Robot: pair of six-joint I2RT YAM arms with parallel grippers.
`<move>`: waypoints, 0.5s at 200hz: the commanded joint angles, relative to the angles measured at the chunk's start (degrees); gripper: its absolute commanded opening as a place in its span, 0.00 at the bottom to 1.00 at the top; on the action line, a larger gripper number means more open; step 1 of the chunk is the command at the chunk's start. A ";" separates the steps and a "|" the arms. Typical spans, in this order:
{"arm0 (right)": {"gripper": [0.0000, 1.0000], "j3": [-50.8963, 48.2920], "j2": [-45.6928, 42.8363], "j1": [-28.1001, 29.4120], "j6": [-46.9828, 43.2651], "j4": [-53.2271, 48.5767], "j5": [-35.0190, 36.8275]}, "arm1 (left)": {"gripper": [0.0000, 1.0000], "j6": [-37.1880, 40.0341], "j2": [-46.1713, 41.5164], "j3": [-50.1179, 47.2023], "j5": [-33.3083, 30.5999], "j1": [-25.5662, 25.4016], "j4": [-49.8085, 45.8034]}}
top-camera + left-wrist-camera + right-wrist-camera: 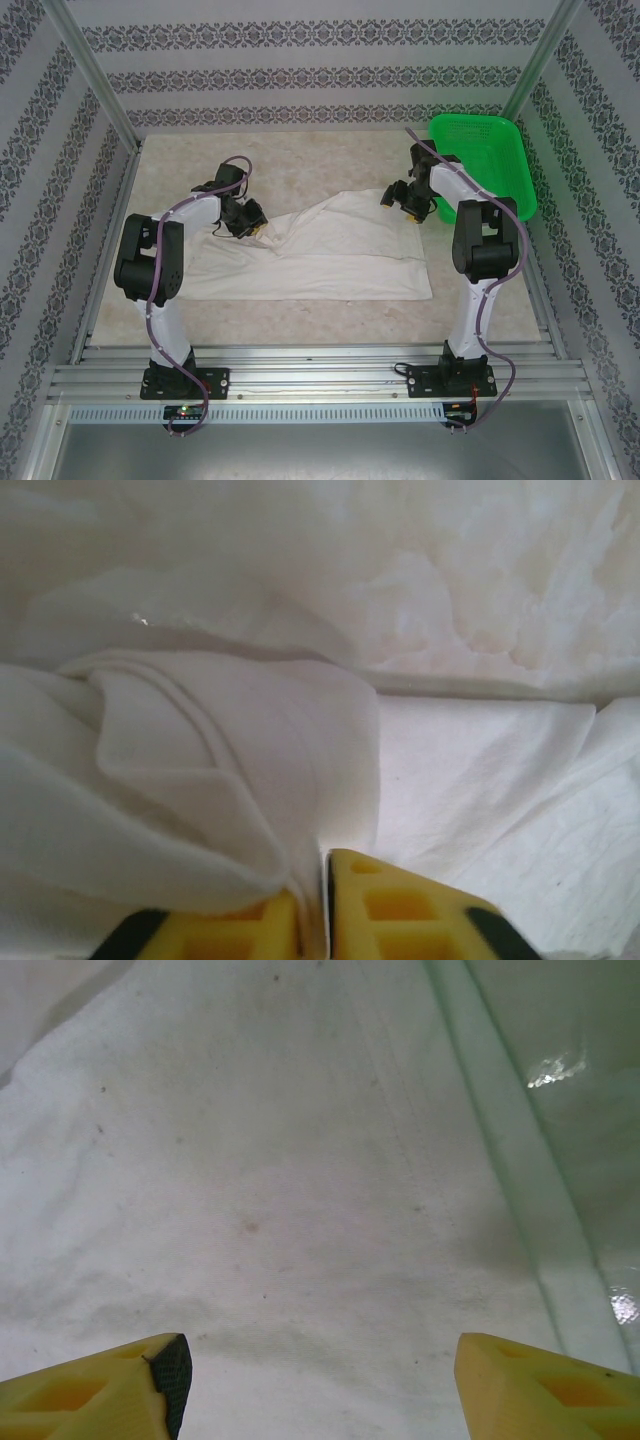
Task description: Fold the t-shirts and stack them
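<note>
At the left, a fold of the t-shirt point(320, 265) is pinched between the closed jaws of the left gripper point(326, 920), at the cloth's far edge, left of its middle. The shirt is spread across the table's middle, its long axis running left to right. At its far-right corner the right gripper point(320, 1385) is held wide open over the cloth, with nothing gripped.

T-shirt point(330, 262) lies on table point(300, 325); basket point(500, 165) behind-right, seemingly apart.

A cream-white t-shirt point(330, 260) lies on a beige marbled table point(300, 320); a bright green basket point(490, 150) sits at two o'clock.
</note>
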 commanded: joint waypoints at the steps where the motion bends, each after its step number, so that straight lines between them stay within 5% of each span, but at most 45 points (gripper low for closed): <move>1: 0.71 2.93 0.01 -1.10 -0.43 -1.81 2.06 | 0.11 1.29 -2.41 1.01 0.94 0.40 -0.97; 100: 0.72 24.86 11.88 -0.81 -0.97 -9.51 8.02 | 0.04 3.45 -8.53 6.62 1.93 1.46 -5.87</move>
